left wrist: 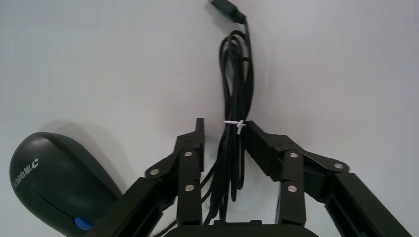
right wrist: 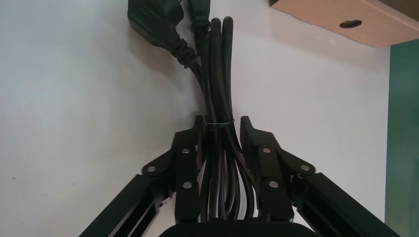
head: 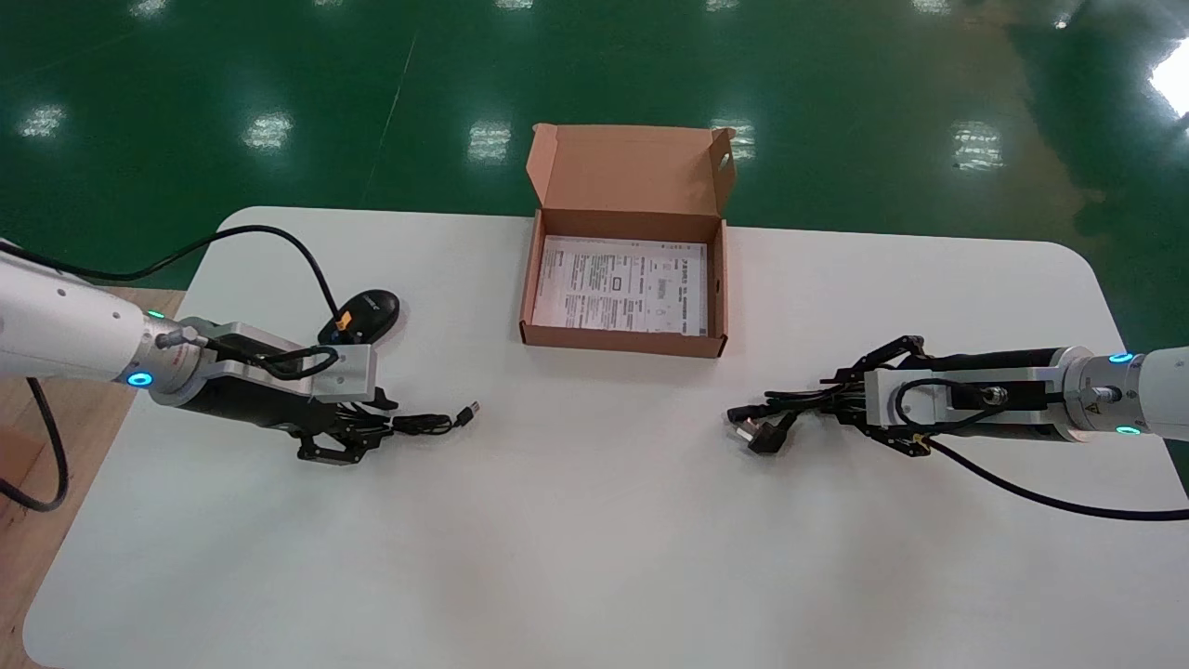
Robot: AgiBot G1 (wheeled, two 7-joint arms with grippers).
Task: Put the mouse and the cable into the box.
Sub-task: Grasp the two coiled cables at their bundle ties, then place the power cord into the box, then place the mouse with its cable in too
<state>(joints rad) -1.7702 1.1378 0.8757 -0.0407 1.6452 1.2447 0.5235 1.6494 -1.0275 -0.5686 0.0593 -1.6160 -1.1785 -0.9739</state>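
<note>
A black mouse [head: 367, 309] [left wrist: 49, 177] lies on the white table [head: 594, 520], left of the box. Its tied cord [head: 432, 425] [left wrist: 236, 79] stretches away from it, USB plug [head: 471, 410] outermost. My left gripper [head: 372, 427] [left wrist: 222, 127] straddles this cord at the white tie, open: one finger touches it and the other stands clear. At the right lies a bundled black power cable [head: 785, 409] [right wrist: 217, 74] with its plug [head: 757, 435] [right wrist: 153, 24] on the table. My right gripper [head: 831, 401] [right wrist: 222, 123] is closing on that bundle at the wire tie. The cardboard box [head: 622, 342] stands open at the back centre.
A printed leaflet [head: 622, 283] covers the box floor, and the lid [head: 632, 167] stands up behind it. One corner of the box [right wrist: 346, 17] shows in the right wrist view. Each arm trails a black hose over its side of the table.
</note>
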